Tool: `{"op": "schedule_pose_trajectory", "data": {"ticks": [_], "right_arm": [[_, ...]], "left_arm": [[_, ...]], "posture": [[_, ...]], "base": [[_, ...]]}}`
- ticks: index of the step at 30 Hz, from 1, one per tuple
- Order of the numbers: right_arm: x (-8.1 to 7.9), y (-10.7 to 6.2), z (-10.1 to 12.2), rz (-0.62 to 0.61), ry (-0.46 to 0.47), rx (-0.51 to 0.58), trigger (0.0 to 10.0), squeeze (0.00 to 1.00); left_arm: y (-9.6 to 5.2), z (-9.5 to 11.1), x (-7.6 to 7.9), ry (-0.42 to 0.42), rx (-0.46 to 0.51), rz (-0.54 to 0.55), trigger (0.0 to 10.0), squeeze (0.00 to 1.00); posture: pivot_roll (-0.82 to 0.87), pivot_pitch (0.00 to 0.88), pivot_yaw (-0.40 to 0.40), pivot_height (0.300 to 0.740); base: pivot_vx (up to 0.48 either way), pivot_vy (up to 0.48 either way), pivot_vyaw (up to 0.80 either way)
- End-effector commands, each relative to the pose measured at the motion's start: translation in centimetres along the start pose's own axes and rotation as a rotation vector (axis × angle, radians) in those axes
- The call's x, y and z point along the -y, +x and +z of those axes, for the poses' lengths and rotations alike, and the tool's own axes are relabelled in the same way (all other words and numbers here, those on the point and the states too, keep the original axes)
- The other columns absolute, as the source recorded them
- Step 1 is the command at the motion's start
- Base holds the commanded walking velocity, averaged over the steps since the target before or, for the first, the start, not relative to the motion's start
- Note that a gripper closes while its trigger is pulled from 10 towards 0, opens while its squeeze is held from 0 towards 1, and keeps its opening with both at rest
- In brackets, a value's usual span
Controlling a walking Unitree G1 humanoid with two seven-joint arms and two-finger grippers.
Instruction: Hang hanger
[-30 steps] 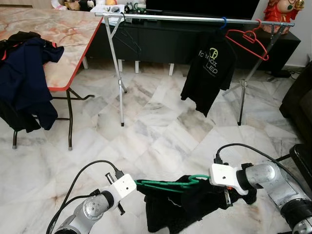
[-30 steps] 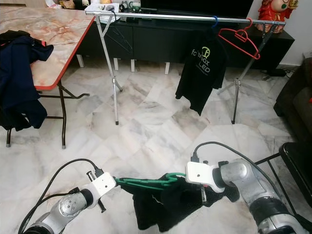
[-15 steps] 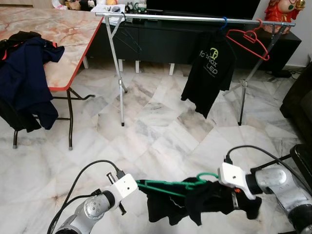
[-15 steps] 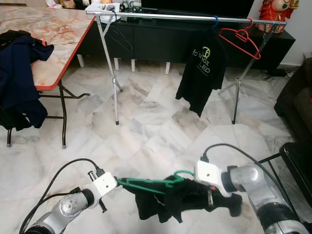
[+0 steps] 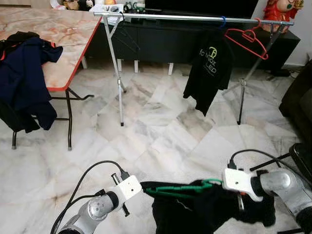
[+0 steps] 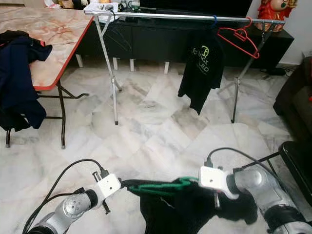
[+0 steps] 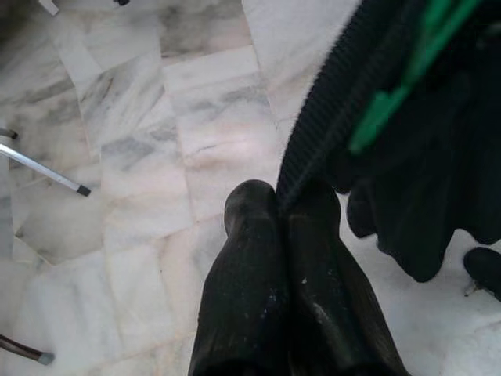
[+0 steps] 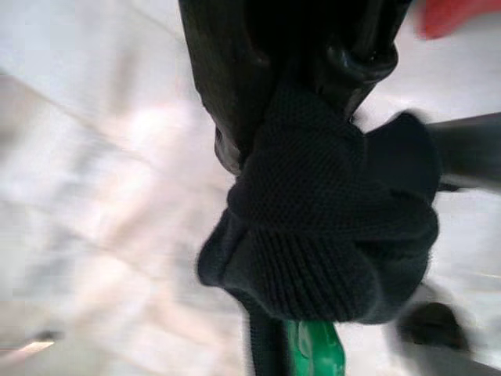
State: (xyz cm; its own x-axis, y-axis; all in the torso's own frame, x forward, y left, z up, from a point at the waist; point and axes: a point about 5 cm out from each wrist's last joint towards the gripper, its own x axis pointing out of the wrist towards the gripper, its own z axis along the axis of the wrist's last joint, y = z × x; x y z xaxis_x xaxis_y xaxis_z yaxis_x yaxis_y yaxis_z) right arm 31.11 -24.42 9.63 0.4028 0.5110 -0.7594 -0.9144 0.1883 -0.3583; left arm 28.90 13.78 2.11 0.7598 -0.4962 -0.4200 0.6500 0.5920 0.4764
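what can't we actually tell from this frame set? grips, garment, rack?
- Right gripper: bunched black garment covers its fingertips in the right wrist view; finger state unreadable.
- Black garment: lower part cut off by the bottom edge in the left eye view.
- Green hanger: partly buried in cloth, hook unclear.
- Rack rail: right wrist view blurred, gives nothing on it.
- Left gripper: fingers pinch the garment's edge; hanger contact unclear.
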Motion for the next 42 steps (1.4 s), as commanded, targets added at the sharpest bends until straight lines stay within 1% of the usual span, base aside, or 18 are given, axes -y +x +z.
{"op": "schedule_pose_trajectory", "data": {"ticks": [1, 2, 3, 6, 9, 13, 15, 19, 24, 27, 29, 32, 37, 39, 40, 42], "right_arm": [[0.7, -2.2, -2.6, -0.098, 0.054, -0.128, 0.0, 0.00], [0.7, -2.2, -2.6, -0.098, 0.054, -0.128, 0.0, 0.00], [0.9, -2.1, -2.4, -0.124, 0.058, -0.111, 0.0, 0.00], [0.4, -1.6, -2.3, -0.084, 0.059, -0.101, 0.0, 0.00], [-0.3, -1.1, -2.6, -0.050, 0.038, -0.130, 0.0, 0.00], [-0.5, -0.6, -2.7, -0.076, 0.023, -0.148, 0.0, 0.00], [-0.1, -0.5, -2.4, -0.118, 0.033, -0.127, 0.0, 0.00], [0.8, -0.6, -2.0, -0.197, 0.034, -0.111, 0.0, 0.00], [1.0, -0.8, -2.0, -0.224, 0.012, -0.126, 0.0, 0.00], [1.2, -0.8, -2.0, -0.275, 0.023, -0.126, 0.0, 0.00], [1.2, -0.6, -1.9, -0.281, 0.024, -0.123, 0.0, 0.00], [1.1, -0.4, -1.8, -0.290, 0.022, -0.121, 0.0, 0.00], [1.2, -0.3, -1.7, -0.302, 0.007, -0.120, 0.0, 0.00], [1.2, -0.3, -1.0, -0.282, 0.056, -0.038, 0.0, 0.00], [1.2, -0.3, -1.0, -0.282, 0.056, -0.038, 0.0, 0.00], [0.6, -0.3, -0.6, -0.222, 0.066, 0.011, 0.0, 0.00]], "left_arm": [[-2.0, -3.6, -1.0, -0.034, -0.161, 0.053, 0.0, 0.00], [-2.0, -3.6, -1.0, -0.034, -0.161, 0.053, 0.0, 0.00], [-2.0, -3.7, -0.9, -0.032, -0.165, 0.048, 0.0, 0.00], [-2.1, -3.8, -0.9, -0.030, -0.169, 0.044, 0.0, 0.00], [-2.1, -3.6, -1.1, -0.031, -0.161, 0.049, 0.0, 0.00], [-2.2, -3.2, -1.7, -0.023, -0.145, 0.045, 0.0, 0.00], [-2.3, -3.3, -1.7, -0.016, -0.150, 0.020, 0.0, 0.00], [-2.5, -4.0, -1.1, -0.017, -0.187, -0.042, 0.0, 0.00], [-2.7, -4.3, -0.5, -0.031, -0.208, -0.076, 0.0, 0.00], [-3.0, -4.7, 0.0, -0.028, -0.226, -0.127, 0.0, 0.00], [-3.2, -4.9, 0.1, -0.009, -0.240, -0.152, 0.0, 0.00], [-3.3, -4.9, 0.0, -0.005, -0.243, -0.172, 0.0, 0.00], [-3.3, -4.9, -0.1, 0.018, -0.255, -0.186, 0.0, 0.00], [-3.4, -5.1, -0.2, 0.037, -0.266, -0.185, 0.0, 0.00], [-3.4, -5.1, -0.2, 0.037, -0.266, -0.185, 0.0, 0.00], [-3.4, -5.1, -0.2, 0.046, -0.269, -0.180, 0.0, 0.00]], "posture": [[0.01, 0.167, -0.047, 0.740], [0.01, 0.167, -0.047, 0.740], [0.01, 0.169, -0.047, 0.740], [0.01, 0.170, -0.049, 0.740], [0.02, 0.171, -0.051, 0.740], [0.02, 0.171, -0.050, 0.740], [0.02, 0.170, -0.048, 0.740], [0.01, 0.169, -0.046, 0.740], [0.01, 0.167, -0.046, 0.740], [0.01, 0.167, -0.046, 0.740], [0.01, 0.162, -0.045, 0.740], [0.01, 0.157, -0.046, 0.740], [0.01, 0.151, -0.045, 0.740], [0.01, 0.148, -0.045, 0.740], [0.01, 0.148, -0.045, 0.740], [0.01, 0.148, -0.045, 0.740]], "base": [[0.000, 0.000, 0.00], [0.000, 0.000, 0.00], [0.000, 0.000, 0.00], [0.000, 0.000, 0.00], [0.000, 0.000, 0.00], [0.000, 0.000, 0.00], [0.000, 0.000, 0.00], [0.000, 0.000, 0.00], [0.000, 0.000, 0.00], [0.000, 0.000, 0.00], [0.000, 0.000, 0.00], [0.000, 0.000, 0.00], [0.000, 0.000, 0.00], [0.000, 0.000, 0.00], [0.000, 0.000, 0.00], [0.000, 0.000, 0.00]]}}
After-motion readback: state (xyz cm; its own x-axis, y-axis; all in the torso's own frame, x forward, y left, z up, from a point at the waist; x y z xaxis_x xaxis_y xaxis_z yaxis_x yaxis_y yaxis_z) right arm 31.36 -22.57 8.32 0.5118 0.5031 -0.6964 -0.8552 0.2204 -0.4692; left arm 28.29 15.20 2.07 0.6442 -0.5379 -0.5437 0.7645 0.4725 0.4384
